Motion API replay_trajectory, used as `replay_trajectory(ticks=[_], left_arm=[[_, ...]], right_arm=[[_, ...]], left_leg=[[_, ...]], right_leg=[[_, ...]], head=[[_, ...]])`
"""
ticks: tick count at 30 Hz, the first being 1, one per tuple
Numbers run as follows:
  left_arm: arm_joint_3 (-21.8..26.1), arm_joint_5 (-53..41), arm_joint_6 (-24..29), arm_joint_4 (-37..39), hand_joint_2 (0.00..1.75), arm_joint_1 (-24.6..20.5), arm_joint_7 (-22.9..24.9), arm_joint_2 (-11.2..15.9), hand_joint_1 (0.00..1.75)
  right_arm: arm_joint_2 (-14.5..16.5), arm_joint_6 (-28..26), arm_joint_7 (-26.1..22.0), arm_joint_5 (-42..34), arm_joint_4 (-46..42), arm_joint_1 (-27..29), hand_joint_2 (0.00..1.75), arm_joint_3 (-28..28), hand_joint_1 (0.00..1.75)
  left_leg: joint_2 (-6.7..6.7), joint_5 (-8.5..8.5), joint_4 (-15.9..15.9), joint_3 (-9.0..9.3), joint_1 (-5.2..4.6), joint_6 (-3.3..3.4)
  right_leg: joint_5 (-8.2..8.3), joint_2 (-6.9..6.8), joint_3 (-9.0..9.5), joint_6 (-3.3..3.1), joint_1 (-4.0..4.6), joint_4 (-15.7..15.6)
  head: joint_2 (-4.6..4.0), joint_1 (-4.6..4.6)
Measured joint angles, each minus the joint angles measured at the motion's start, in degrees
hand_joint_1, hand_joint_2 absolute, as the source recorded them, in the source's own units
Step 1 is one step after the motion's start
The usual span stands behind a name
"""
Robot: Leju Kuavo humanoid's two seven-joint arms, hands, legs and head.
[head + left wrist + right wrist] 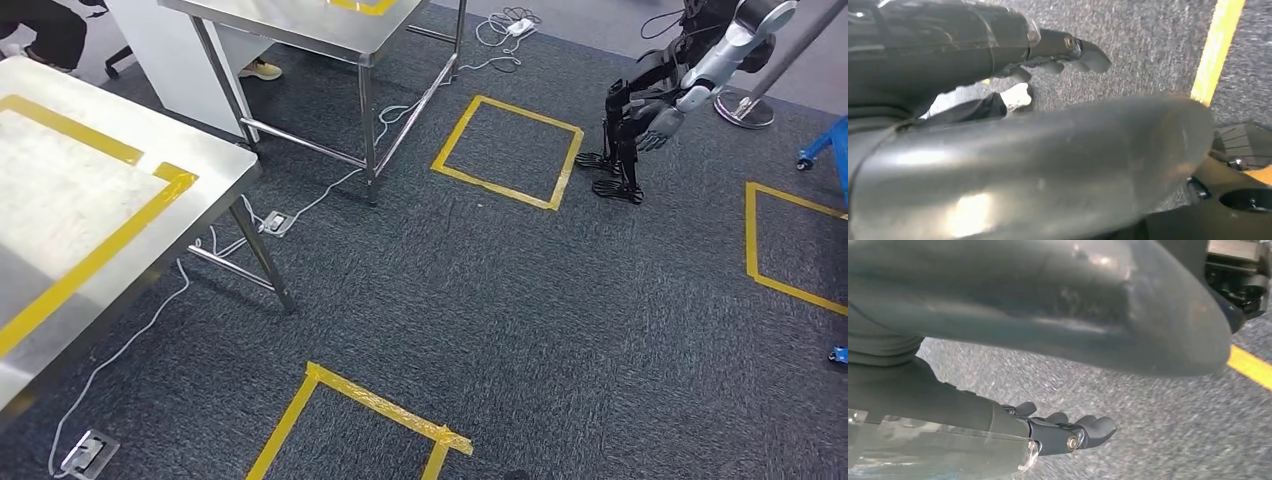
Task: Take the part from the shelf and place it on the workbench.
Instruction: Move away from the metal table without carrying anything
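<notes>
While both arms hang over grey carpet [520, 290], left hand [1068, 52] and right hand [1073, 432] grasp nothing, fingers loosely spread; tabletop [70, 190] at frame left.

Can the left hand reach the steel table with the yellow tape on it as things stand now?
Probably not yet. The left hand hangs low over the carpet, holding nothing, while the steel table stands higher and off to the left; the arm would have to rise first.
</notes>
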Motion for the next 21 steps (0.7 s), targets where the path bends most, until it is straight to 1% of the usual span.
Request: replay_trajectory(ticks=[1, 2, 4, 5, 6, 7, 8, 9, 10, 11, 12, 13, 14, 15, 16, 17, 18, 19, 20, 21], left_arm=[[-0.05, 0.01, 0.0, 0.0, 0.0, -0.02, -0.01, 0.0, 0.0], [-0.12, 0.01, 0.01, 0.0, 0.0, -0.05, -0.02, -0.01, 0.0], [-0.43, 0.14, 0.1, 0.0, 0.0, -0.29, -0.15, -0.13, 0.0], [-0.64, 0.23, 0.16, -0.01, 0.0, -0.44, -0.21, -0.2, 0.0], [-0.87, 0.36, 0.22, -0.02, 0.0, -0.58, -0.26, -0.27, 0.0], [-1.07, 0.45, 0.26, -0.03, 0.0, -0.64, -0.27, -0.28, 0.0], [-1.17, 0.56, 0.28, -0.04, 0.0, -0.67, -0.28, -0.28, 0.0], [-1.22, 0.63, 0.3, -0.04, 0.0, -0.64, -0.29, -0.26, 0.0], [-1.25, 0.69, 0.31, -0.04, 0.0, -0.57, -0.3, -0.23, 0.0], [-1.27, 0.73, 0.31, -0.03, 0.0, -0.49, -0.3, -0.22, 0.0], [-1.28, 0.74, 0.31, -0.03, 0.0, -0.4, -0.29, -0.2, 0.0], [-1.28, 0.75, 0.32, -0.02, 0.0, -0.34, -0.28, -0.19, 0.0], [-1.3, 0.76, 0.33, -0.02, 0.0, -0.3, -0.27, -0.17, 0.0], [-1.3, 0.76, 0.34, -0.02, 0.0, -0.29, -0.26, -0.15, 0.0], [-1.31, 0.76, 0.34, -0.02, 0.0, -0.28, -0.26, -0.14, 0.0], [-1.33, 0.77, 0.34, -0.02, 0.0, -0.27, -0.27, -0.13, 0.0], [-1.34, 0.78, 0.33, -0.02, 0.0, -0.26, -0.28, -0.14, 0.0], [-1.39, 0.79, 0.33, -0.02, 0.0, -0.24, -0.29, -0.15, 0.0], [-1.45, 0.8, 0.34, -0.02, 0.0, -0.22, -0.28, -0.13, 0.0], [-1.52, 0.81, 0.34, -0.01, 0.0, -0.22, -0.26, -0.1, 0.0]], right_arm=[[-0.01, 0.0, 0.0, 0.0, 0.0, 0.1, 0.0, 0.0, 0.0], [-0.02, 0.0, -0.01, 0.0, 0.01, 0.22, 0.0, 0.0, 0.0], [-0.15, 0.0, -0.01, 0.01, 0.01, 0.3, 0.0, 0.0, 0.0], [-0.26, 0.0, -0.02, 0.02, 0.02, 0.33, 0.0, 0.0, 0.0], [-0.35, 0.0, -0.02, 0.01, 0.02, 0.38, 0.0, 0.0, 0.0], [-0.38, 0.0, -0.05, 0.01, 0.02, 0.49, 0.0, 0.0, 0.0], [-0.43, -0.01, -0.08, 0.0, 0.03, 0.48, 0.0, 0.0, 0.0], [-0.44, -0.01, -0.11, -0.01, 0.04, 0.4, 0.0, -0.01, 0.0], [-0.45, -0.02, -0.15, 0.0, 0.05, 0.23, 0.0, -0.01, 0.0], [-0.46, -0.02, -0.16, 0.0, 0.05, 0.12, 0.0, -0.02, 0.0], [-0.44, -0.02, -0.16, 0.0, 0.05, 0.1, 0.0, -0.02, 0.0], [-0.41, -0.01, -0.16, 0.0, 0.05, 0.16, 0.0, -0.02, 0.0], [-0.39, -0.01, -0.16, 0.0, 0.05, 0.24, 0.0, -0.02, 0.0], [-0.38, 0.0, -0.16, 0.0, 0.06, 0.3, 0.0, -0.02, 0.0], [-0.39, 0.0, -0.16, 0.0, 0.07, 0.3, 0.0, -0.02, 0.0], [-0.41, 0.0, -0.16, 0.0, 0.07, 0.22, 0.0, -0.02, 0.0], [-0.43, 0.0, -0.17, 0.01, 0.07, 0.13, 0.0, -0.02, 0.0], [-0.45, 0.0, -0.17, 0.01, 0.06, 0.07, 0.0, -0.02, 0.0], [-0.45, 0.0, -0.18, 0.01, 0.05, 0.05, 0.0, -0.02, 0.0], [-0.47, 0.0, -0.19, 0.01, 0.05, 0.12, 0.0, -0.02, 0.0]], left_leg=[[0.19, -0.08, 0.0, 0.11, -0.02, -0.02], [0.45, -0.21, 0.0, 0.3, -0.06, -0.06], [1.65, -0.7, -0.33, 1.04, -0.16, -0.64], [2.25, -0.87, -0.65, 1.47, -0.18, -1.05], [2.22, -1.18, -0.81, 1.83, -0.16, -1.51], [1.16, -1.63, -0.48, 1.86, -0.13, -1.76], [-0.23, -2.58, 0.86, 1.33, -0.15, -1.9], [-1.72, -4.0, 3.32, 0.13, -0.14, -1.98], [-2.62, -5.56, 6.71, -1.71, -0.16, -2.0], [-2.76, -6.8, 10.22, -3.79, -0.17, -2.07], [-2.66, -7.15, 12.65, -5.47, -0.14, -2.16], [-2.56, -6.34, 13.32, -6.4, -0.12, -2.26], [-2.6, -4.38, 11.83, -6.25, -0.07, -2.39], [-3.18, -1.82, 8.63, -5.22, 0.1, -2.55], [-4.54, -0.02, 5.49, -4.01, 0.34, -2.72], [-5.72, 1.05, 2.95, -2.92, 0.57, -2.69], [-6.65, 1.28, 1.52, -2.25, 0.69, -2.52], [-6.91, 0.84, 1.28, -2.03, 0.66, -2.2], [-6.27, 0.77, 1.12, -1.88, 0.58, -1.75], [-5.62, 0.75, 1.02, -1.74, 0.55, -1.4]], right_leg=[[0.76, -0.03, 0.32, -0.06, -0.01, -0.79], [2.09, -0.1, 1.07, -0.18, 0.0, -2.48], [5.62, -1.37, 4.92, -1.41, 0.66, -10.67], [6.79, -1.83, 6.58, -2.1, 1.03, -14.21], [7.53, -2.2, 8.04, -2.82, 1.23, -17.19], [7.74, -1.87, 8.39, -3.15, 1.12, -17.84], [7.98, -1.58, 8.77, -3.46, 0.96, -18.46], [8.15, -1.28, 9.09, -3.7, 0.81, -18.94], [8.14, -0.86, 9.21, -3.88, 0.85, -19.04], [8.05, -0.34, 9.26, -3.99, 0.89, -19.01], [7.92, 0.24, 9.34, -4.03, 0.93, -18.92], [7.73, 0.88, 9.45, -3.99, 0.91, -18.78], [7.49, 1.52, 9.59, -3.83, 0.82, -18.53], [7.14, 2.15, 9.69, -3.57, 0.7, -18.13], [6.72, 2.74, 9.69, -3.2, 0.63, -17.62], [6.33, 3.36, 9.54, -2.82, 0.58, -17.03], [6.06, 3.91, 9.33, -2.45, 0.53, -16.63], [5.98, 4.5, 9.13, -2.13, 0.48, -16.43], [5.99, 5.16, 8.98, -1.88, 0.36, -16.39], [5.95, 5.45, 8.9, -1.64, 0.26, -16.37]], head=[[0.0, 0.06], [0.0, 0.19], [0.0, 0.61], [0.0, 0.76], [0.0, 0.86], [0.0, 0.78], [0.0, 0.65], [0.0, 0.4], [0.0, 0.06], [0.0, -0.24], [0.0, -0.51], [0.0, -0.71], [0.0, -0.85], [0.0, -1.04], [0.0, -1.36], [0.0, -1.66], [0.0, -1.8], [0.0, -1.89], [0.0, -1.84], [0.0, -1.76]])
